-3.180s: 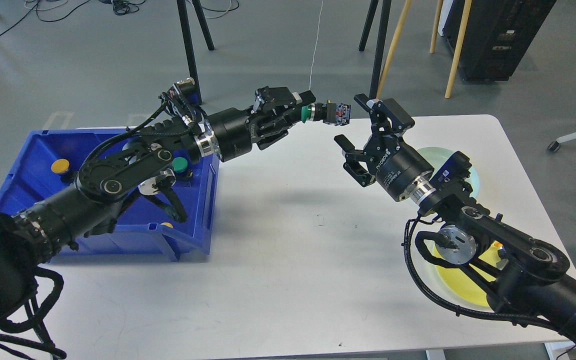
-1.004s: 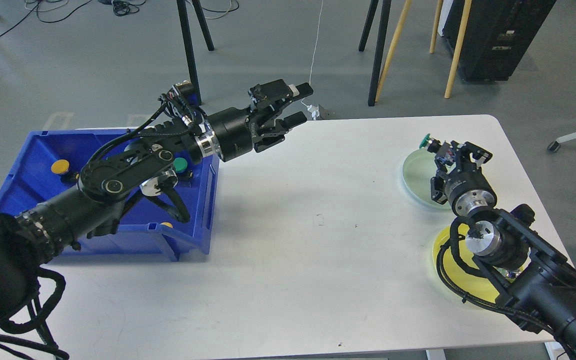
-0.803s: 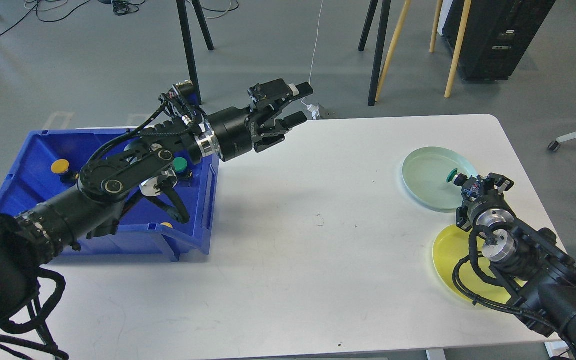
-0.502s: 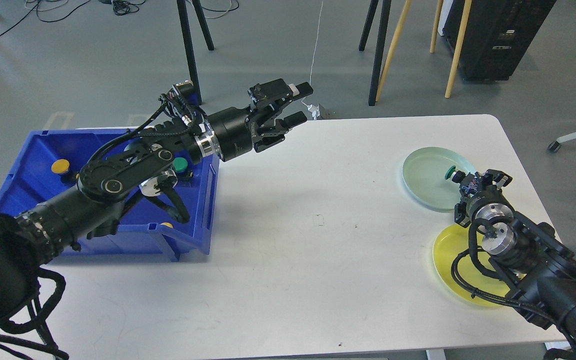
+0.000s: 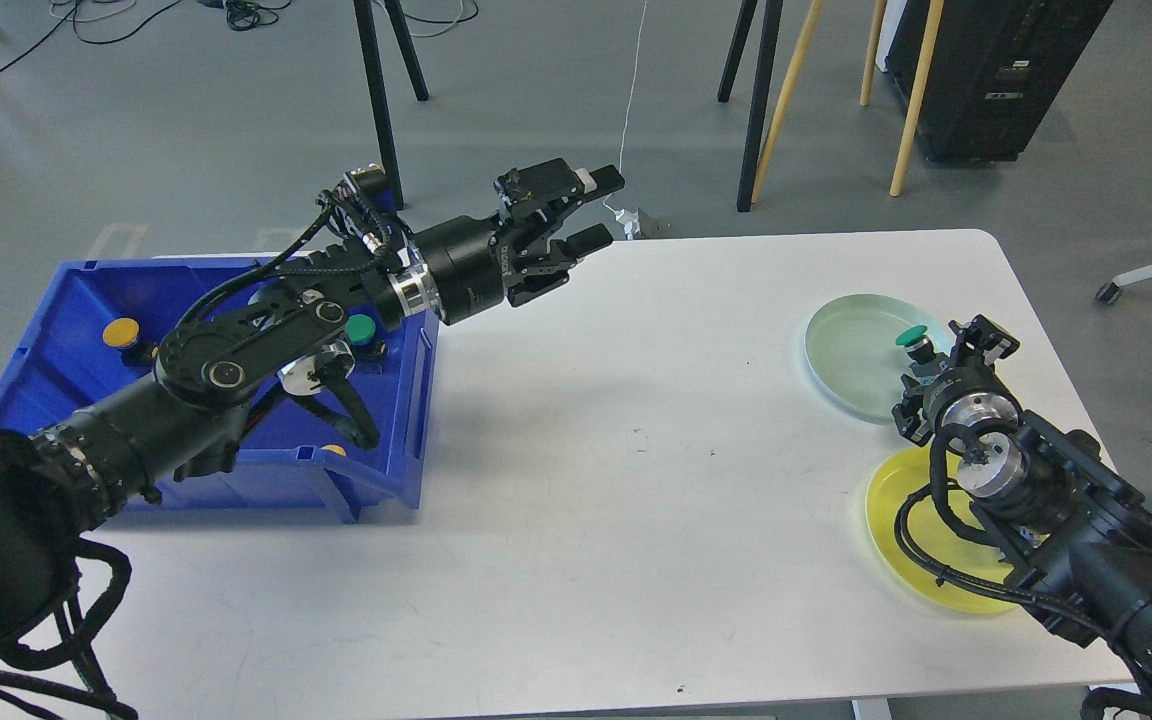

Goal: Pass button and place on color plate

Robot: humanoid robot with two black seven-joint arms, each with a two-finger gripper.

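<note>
A green-capped button (image 5: 912, 340) sits on the pale green plate (image 5: 851, 355), near its right rim. My right gripper (image 5: 944, 373) is just to the right of the button, low over the plate's right edge. Its fingers are spread apart, and the button shows just past them. My left gripper (image 5: 597, 209) is open and empty, held in the air over the table's far edge, left of the middle. A yellow plate (image 5: 904, 545) lies in front of the green one, partly hidden by my right arm.
A blue bin (image 5: 406, 440) stands at the left of the white table (image 5: 636, 520), under my left arm. It holds a yellow button (image 5: 121, 332), a green button (image 5: 361, 327) and others half hidden. Stand legs rise behind the table.
My right gripper carried the green button from my left gripper to the green plate, lowered it, and has now spread its fingers off it. My left gripper opened and has stayed put.
</note>
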